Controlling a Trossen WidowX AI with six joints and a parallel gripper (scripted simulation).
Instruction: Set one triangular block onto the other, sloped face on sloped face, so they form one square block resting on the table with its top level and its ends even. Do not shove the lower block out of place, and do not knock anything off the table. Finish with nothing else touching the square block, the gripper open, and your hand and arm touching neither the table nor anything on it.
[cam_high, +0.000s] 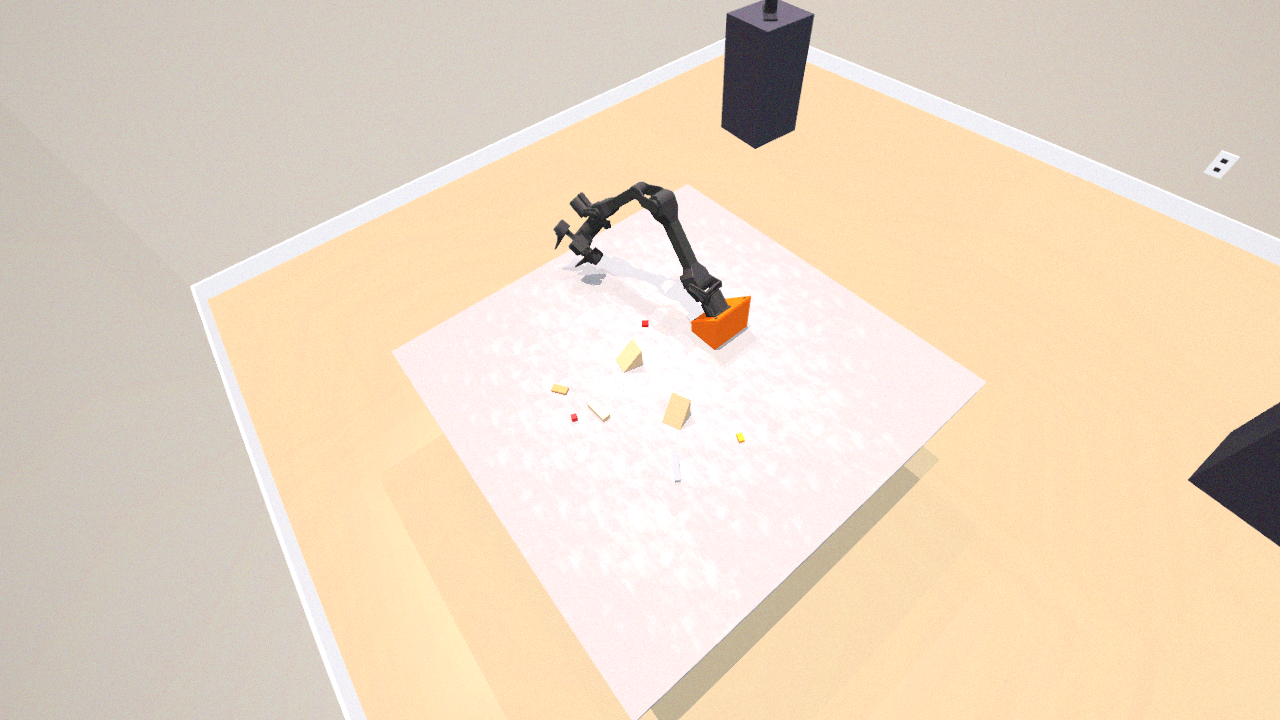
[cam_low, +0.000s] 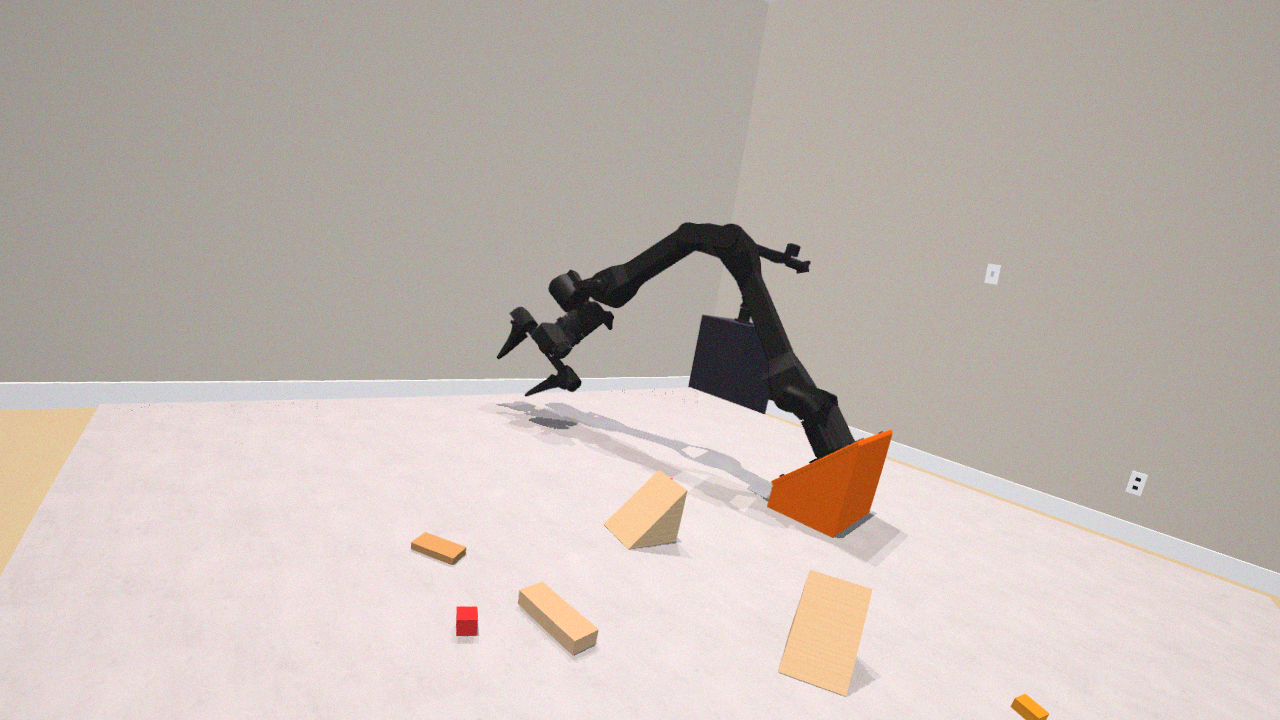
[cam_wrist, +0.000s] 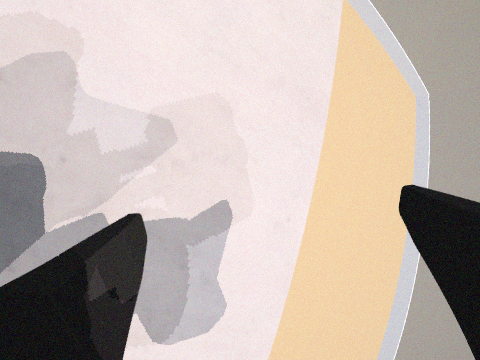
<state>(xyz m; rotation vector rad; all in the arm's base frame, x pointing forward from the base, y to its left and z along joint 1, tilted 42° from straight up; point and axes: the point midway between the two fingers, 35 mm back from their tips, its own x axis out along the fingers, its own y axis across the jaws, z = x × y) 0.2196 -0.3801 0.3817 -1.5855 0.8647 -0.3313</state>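
One triangular block (cam_high: 630, 356) (cam_low: 644, 514) rests on the table (cam_high: 787, 447) (cam_low: 223, 483), sloped face up, toward the arm's base. The other triangular block (cam_high: 676, 411) (cam_low: 825, 631) rests apart from it, nearer to the exterior view, also with its sloped face up. The two are turned differently and do not touch. My gripper (cam_high: 567, 257) (cam_low: 512, 376) (cam_wrist: 279, 214) is open and empty. It hangs in the air over the far side of the table, well away from both blocks. Neither block shows in the wrist view.
The arm's orange base (cam_high: 720, 325) (cam_low: 827, 490) stands beside the blocks. Around them lie a wooden bar (cam_high: 598, 411) (cam_low: 556, 619), an orange-brown brick (cam_high: 560, 389) (cam_low: 438, 547), red cubes (cam_high: 645, 323) (cam_high: 573, 417) (cam_low: 466, 620), a yellow-orange brick (cam_high: 740, 437) (cam_low: 1029, 706) and a pale bar (cam_high: 677, 470).
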